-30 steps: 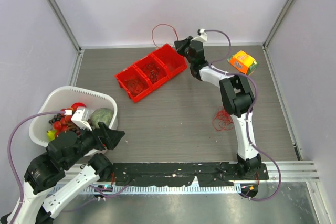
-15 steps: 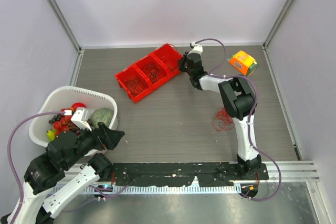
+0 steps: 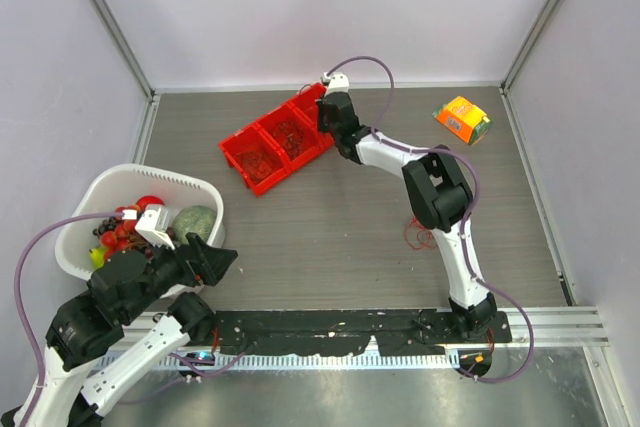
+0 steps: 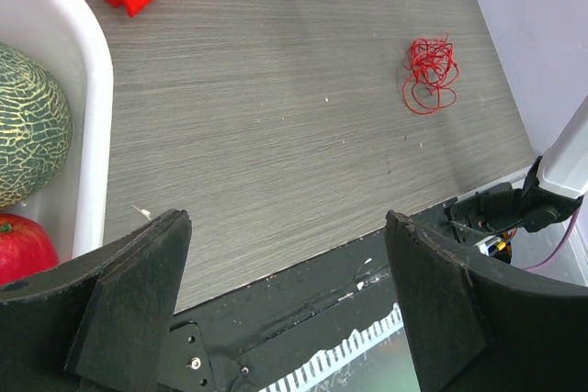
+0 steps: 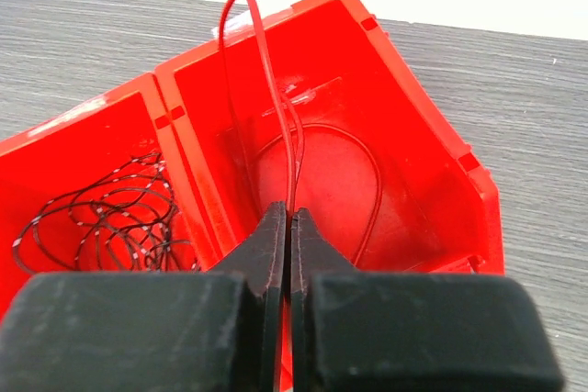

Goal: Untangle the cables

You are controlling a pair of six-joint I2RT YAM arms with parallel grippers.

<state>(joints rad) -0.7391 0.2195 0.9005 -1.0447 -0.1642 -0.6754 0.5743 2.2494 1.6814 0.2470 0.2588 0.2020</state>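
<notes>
My right gripper (image 5: 290, 218) is shut on a thin red cable (image 5: 260, 61) and holds it over the end compartment of the red bin (image 5: 423, 126); the cable loops up over the rim and down inside. It sits at the bin's far right end in the top view (image 3: 328, 117). A dark cable clump (image 5: 110, 218) lies in the middle compartment. A red cable clump (image 4: 430, 73) lies on the table by the right arm, partly hidden in the top view (image 3: 415, 234). My left gripper (image 4: 285, 273) is open and empty at the near left edge (image 3: 215, 259).
A white basket (image 3: 205, 192) with a melon (image 4: 28, 121) and other fruit stands at the near left. An orange box (image 3: 462, 118) lies at the far right. A black rail (image 3: 340, 325) runs along the table's near edge. Grey walls enclose the table.
My right gripper has swung left and down from beyond the bin's far end to over its end compartment, bringing the red cable with it. The left arm has not moved.
</notes>
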